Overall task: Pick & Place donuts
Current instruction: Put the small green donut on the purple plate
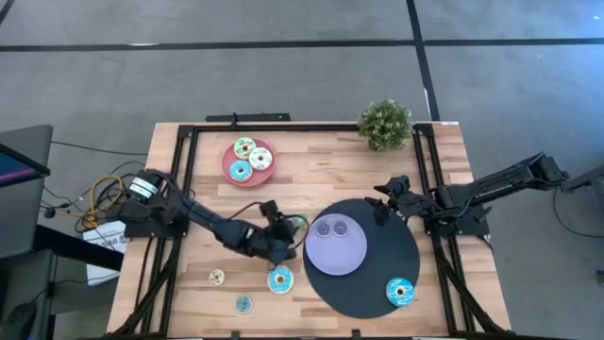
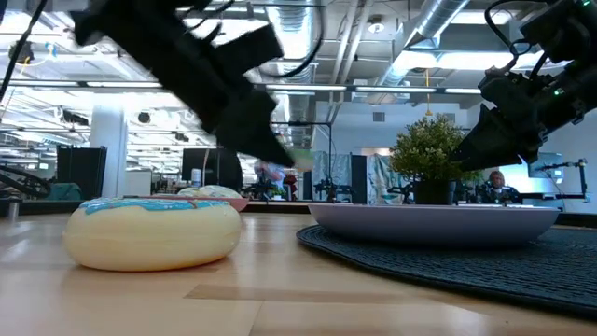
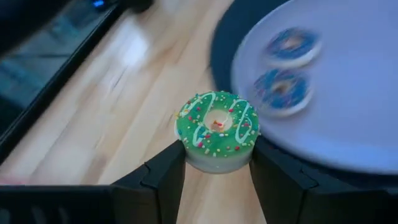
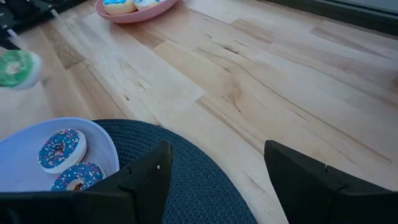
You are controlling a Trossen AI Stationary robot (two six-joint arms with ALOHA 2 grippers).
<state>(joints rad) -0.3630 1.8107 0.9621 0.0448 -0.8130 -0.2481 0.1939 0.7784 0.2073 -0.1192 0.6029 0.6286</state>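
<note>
Left gripper [image 3: 214, 171] at centre of the high view, clenched on a green donut [image 3: 217, 129] with white icing lines and sprinkles, raised above the wooden table [image 1: 311, 165], just left of the lavender plate [image 1: 354, 255]. On that plate, two blue-iced donuts [image 1: 331, 228] side by side; plate resting on a dark round mat [image 1: 377, 288]. On the mat, lower right, one teal donut [image 1: 400, 291]. Lower left of centre, another teal donut [image 1: 280, 280], with two small donuts [image 1: 217, 277] nearby. Upper centre, pink plate [image 1: 233, 159] bearing three donuts. Right gripper [image 4: 217, 171] released, fingers spread, at the mat's upper right edge. Potted plant [image 1: 385, 123] at the table's top edge.
</note>
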